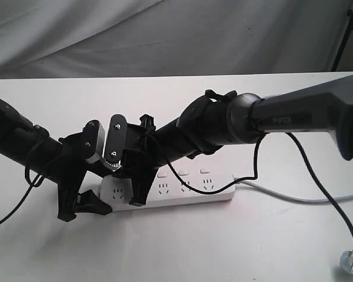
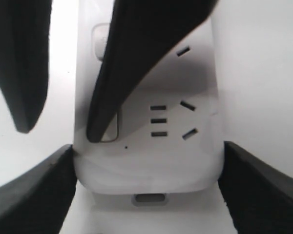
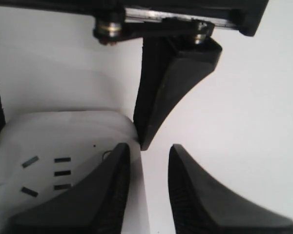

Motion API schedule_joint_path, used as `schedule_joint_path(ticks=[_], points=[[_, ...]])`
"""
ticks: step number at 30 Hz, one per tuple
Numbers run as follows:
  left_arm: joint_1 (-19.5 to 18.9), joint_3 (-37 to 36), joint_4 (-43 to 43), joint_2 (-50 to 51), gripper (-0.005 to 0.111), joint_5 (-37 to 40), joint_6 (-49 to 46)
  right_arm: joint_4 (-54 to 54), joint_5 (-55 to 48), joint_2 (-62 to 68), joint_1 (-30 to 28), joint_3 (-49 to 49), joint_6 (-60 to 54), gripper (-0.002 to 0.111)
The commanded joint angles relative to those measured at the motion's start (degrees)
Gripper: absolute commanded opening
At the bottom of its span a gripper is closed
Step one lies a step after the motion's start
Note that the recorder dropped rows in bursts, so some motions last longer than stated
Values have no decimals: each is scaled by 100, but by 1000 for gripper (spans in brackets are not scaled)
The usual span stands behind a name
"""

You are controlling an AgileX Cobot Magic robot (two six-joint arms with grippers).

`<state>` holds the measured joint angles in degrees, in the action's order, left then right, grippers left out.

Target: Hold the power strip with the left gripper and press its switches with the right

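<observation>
Exterior view: the power strip (image 1: 188, 189) lies flat about in the middle of the white counter (image 1: 253, 247), with its length along the far edge and well away from every corner. Its grey cord (image 1: 294, 197) leaves toward the right edge. The left gripper (image 1: 85, 211) stands over the end of the strip opposite to the cord. In the left wrist view its jaws are on both long sides of that end. Each finger (image 2: 34, 195) seems to touch the plastic, so I judge that the jaws are clamped on the strip. The holding part of the task looks done.

The right gripper (image 1: 134, 194) reaches across and points down at the same end. Its jaws are a little apart and hold nothing: one finger is over the strip, the other hangs beside it over the counter. The tip of the first one rests on the end switch (image 2: 112, 127), next to the last socket (image 2: 168, 119). Whether this button is already pressed in, I cannot tell. The other switches (image 1: 183, 173) of the row are uncovered, so I judge that the pressing is only at its first button and the rest is left.
</observation>
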<state>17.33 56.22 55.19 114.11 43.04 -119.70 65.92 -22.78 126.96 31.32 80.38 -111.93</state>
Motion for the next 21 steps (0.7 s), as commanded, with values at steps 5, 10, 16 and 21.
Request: schedule_joint_path(ticks=[5, 10, 16, 21], points=[[29, -21, -5, -3, 55, 25, -15, -259, -83, 145, 13, -134, -74, 27], [29, -21, -5, -3, 55, 25, -15, -259, -81, 145, 74, -134, -74, 27], [29, -21, -5, -3, 55, 25, -15, -259, -189, 367, 89, -134, -63, 27], [29, -21, -5, -3, 55, 25, -15, -245, -165, 412, 131, -134, -54, 27]])
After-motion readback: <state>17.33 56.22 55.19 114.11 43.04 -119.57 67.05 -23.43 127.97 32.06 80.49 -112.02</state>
